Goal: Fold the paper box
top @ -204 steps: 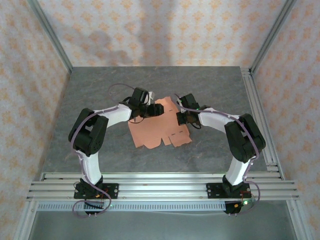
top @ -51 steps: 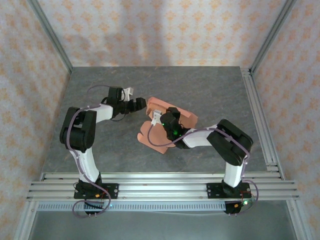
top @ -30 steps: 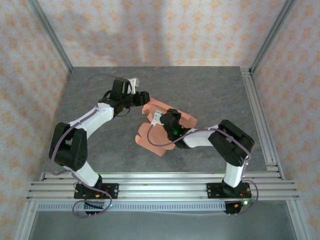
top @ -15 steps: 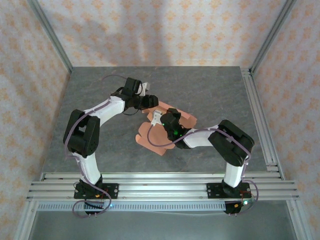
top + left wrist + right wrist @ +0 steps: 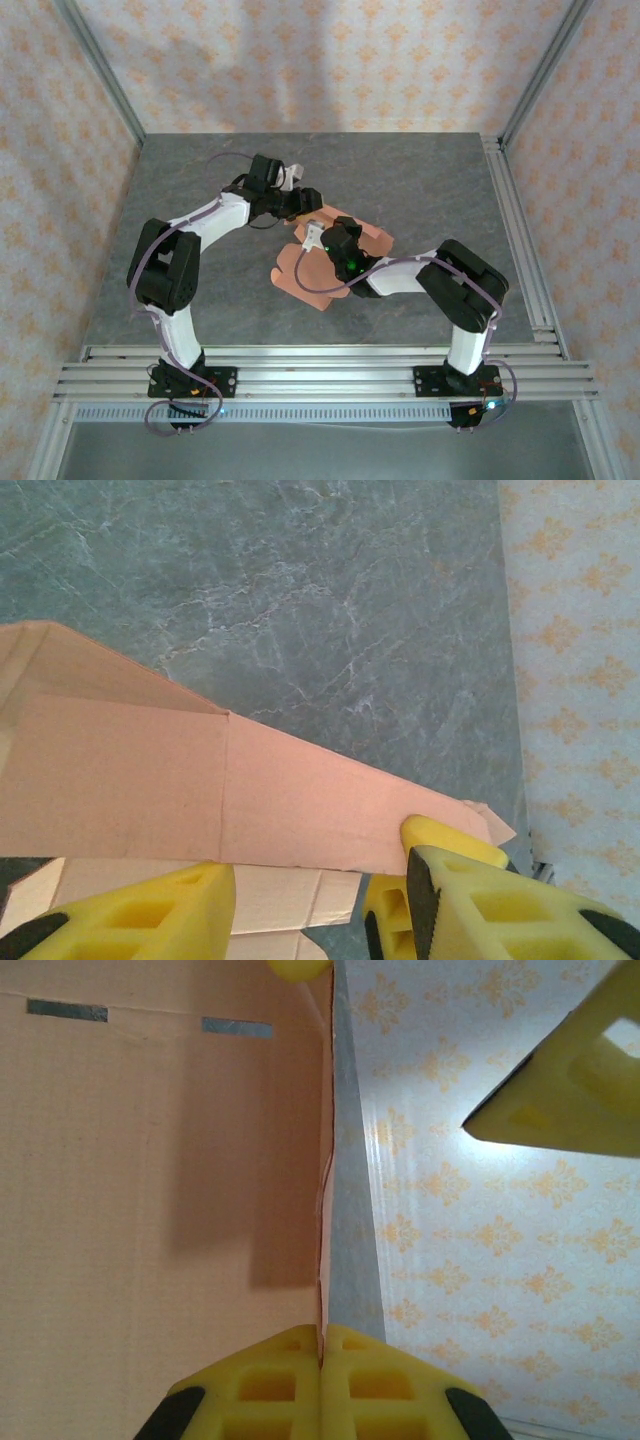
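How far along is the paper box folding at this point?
Early to middle. Done: the paper box is partly bent up, with one creased panel standing. In hand: the right gripper has its jaws shut on an edge of the sheet, while the left gripper has open jaws at the raised panel. Left: no closed box shape yet, and the flaps are not tucked in.

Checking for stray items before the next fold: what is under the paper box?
Under the raised panel of the paper box lie its own paler flaps; grey table shows beside them. Anything below those flaps is covered.
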Motion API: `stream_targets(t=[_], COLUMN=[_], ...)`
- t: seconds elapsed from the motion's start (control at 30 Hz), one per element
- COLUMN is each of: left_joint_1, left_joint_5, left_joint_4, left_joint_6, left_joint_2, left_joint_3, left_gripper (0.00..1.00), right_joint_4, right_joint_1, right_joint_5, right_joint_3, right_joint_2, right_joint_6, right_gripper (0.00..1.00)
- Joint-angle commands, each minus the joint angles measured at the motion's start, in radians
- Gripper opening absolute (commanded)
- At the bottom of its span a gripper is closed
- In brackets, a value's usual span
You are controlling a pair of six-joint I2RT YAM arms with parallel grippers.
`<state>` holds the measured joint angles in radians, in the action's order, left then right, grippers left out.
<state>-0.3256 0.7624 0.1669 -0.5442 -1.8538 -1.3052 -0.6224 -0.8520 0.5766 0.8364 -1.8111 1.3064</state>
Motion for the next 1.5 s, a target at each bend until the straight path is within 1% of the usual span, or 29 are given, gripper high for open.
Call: stream_targets(t=[0.0,0.03,0.1,0.17,0.27,0.4,0.63,0.83,0.9,0.97,1.03,1.13,1.23,1.3,1.33,1.37,1.47], left_joint_1=[0.000,-0.001,-0.001,0.000,-0.001,-0.001,-0.004,-0.016,-0.016,-0.016,-0.016,-0.018,-0.018,-0.018,-0.017,-0.016,-0.016], left_joint_5=[-0.134,-0.159,-0.174,-0.168,-0.160,-0.134,-0.029,0.034,0.039,0.038,0.046,0.045,0.042,0.028,0.006,-0.028,-0.170], left_joint_4=[0.062,0.075,0.101,0.146,0.156,0.189,0.166,0.086,0.071,0.069,0.069,0.089,0.101,0.095,0.095,0.099,0.103], left_joint_6=[0.088,0.109,0.141,0.160,0.154,0.151,0.107,0.046,0.036,0.035,0.028,0.035,0.041,0.045,0.052,0.062,0.130], left_joint_2=[0.078,0.099,0.115,0.097,0.052,-0.027,-0.116,-0.109,-0.100,-0.090,-0.081,-0.063,-0.017,0.010,0.027,0.046,0.118], left_joint_3=[0.002,0.004,-0.006,-0.045,-0.088,-0.159,-0.181,-0.141,-0.130,-0.126,-0.126,-0.122,-0.104,-0.084,-0.071,-0.063,-0.028], left_gripper=[0.51,0.53,0.57,0.63,0.70,0.71,0.68,0.65,0.64,0.61,0.53,0.47,0.43,0.43,0.45,0.50,0.68], right_joint_4=[-0.007,-0.004,0.004,0.006,0.006,0.030,0.032,0.027,0.027,0.026,0.019,-0.003,-0.009,-0.015,-0.028,-0.045,-0.092], right_joint_1=[-0.002,-0.002,-0.002,-0.004,-0.005,-0.006,-0.007,-0.007,-0.007,-0.007,-0.007,-0.007,-0.007,-0.007,-0.007,-0.006,-0.007], right_joint_5=[0.009,0.009,0.011,0.012,0.019,0.026,0.029,0.028,0.025,0.027,0.029,0.035,0.041,0.042,0.046,0.053,0.063], right_joint_3=[-0.016,-0.020,-0.022,-0.023,-0.023,-0.007,0.004,0.001,0.000,-0.002,-0.005,-0.009,-0.011,-0.013,-0.013,-0.013,-0.011], right_joint_2=[0.015,0.019,0.022,0.022,0.023,0.021,0.019,0.016,0.013,0.012,0.013,0.012,0.016,0.017,0.014,0.009,-0.001], right_joint_6=[-0.001,-0.006,-0.011,-0.014,-0.019,-0.033,-0.033,-0.034,-0.035,-0.036,-0.035,-0.021,-0.016,-0.011,-0.004,0.005,0.024], right_gripper=[0.03,0.03,0.04,0.03,0.04,0.04,0.04,0.04,0.04,0.04,0.04,0.04,0.04,0.04,0.04,0.04,0.03])
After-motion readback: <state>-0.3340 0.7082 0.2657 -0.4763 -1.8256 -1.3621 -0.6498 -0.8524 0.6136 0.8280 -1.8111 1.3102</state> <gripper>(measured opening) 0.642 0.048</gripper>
